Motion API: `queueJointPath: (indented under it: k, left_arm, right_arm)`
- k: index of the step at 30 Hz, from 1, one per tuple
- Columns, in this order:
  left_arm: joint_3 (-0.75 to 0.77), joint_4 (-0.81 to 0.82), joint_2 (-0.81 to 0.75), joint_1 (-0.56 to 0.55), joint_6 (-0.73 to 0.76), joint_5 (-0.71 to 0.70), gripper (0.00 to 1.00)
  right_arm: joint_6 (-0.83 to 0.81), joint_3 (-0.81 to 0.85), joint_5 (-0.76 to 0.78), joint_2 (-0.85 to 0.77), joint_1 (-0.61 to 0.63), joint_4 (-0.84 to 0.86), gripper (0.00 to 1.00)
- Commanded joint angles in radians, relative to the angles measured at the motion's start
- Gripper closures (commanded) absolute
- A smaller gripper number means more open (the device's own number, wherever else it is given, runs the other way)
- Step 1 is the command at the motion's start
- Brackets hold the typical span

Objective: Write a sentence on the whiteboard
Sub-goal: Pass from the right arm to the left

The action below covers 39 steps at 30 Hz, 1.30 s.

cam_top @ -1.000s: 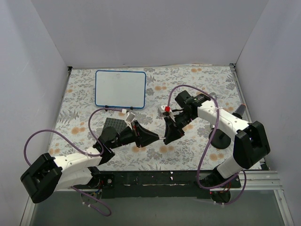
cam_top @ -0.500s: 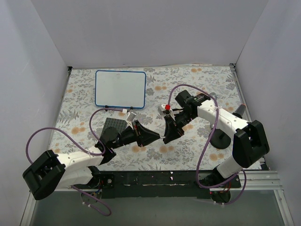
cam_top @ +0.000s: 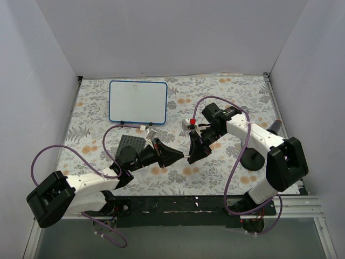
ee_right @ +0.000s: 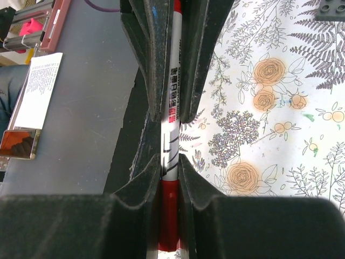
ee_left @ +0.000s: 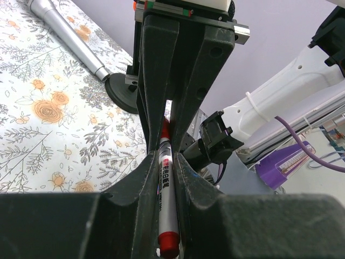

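The whiteboard (cam_top: 138,101) lies flat at the back left, white with a blue rim, and its face is blank; no red sentence shows on it. A white marker with red ends (cam_top: 186,157) hangs between both grippers above the floral cloth. My left gripper (cam_top: 179,157) is shut on one end of the marker (ee_left: 166,194). My right gripper (cam_top: 192,156) is shut on the other end, where the red cap (ee_right: 170,216) sits between its fingers. The two grippers face each other tip to tip.
A dark grey studded plate (cam_top: 131,144) lies under the left arm and also shows in the right wrist view (ee_right: 330,9). A black round stand (cam_top: 252,160) with a grey cylinder (ee_left: 64,32) stands by the right arm. Grey walls enclose the table.
The left gripper has just closed on the marker; the right one stays shut on it. The left arm has crept slightly to the right and the right wrist has shifted a little; the whiteboard has not moved.
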Motion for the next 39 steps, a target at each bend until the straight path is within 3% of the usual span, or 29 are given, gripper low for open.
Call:
queueJointPath:
  k: [1,14,39]
  left_arm:
    - [0.024,0.011,0.009,-0.016,0.020,-0.003,0.87]
    - [0.022,0.028,0.014,-0.024,0.013,-0.004,0.77]
    - [-0.016,0.114,0.009,-0.024,-0.027,-0.069,0.80]
  right_arm:
    - [0.005,0.039,-0.059,0.005,-0.006,0.029,0.99]
    - [0.016,0.045,-0.071,0.011,-0.012,0.038,0.99]
    - [0.028,0.037,-0.078,0.024,-0.012,0.052,0.99]
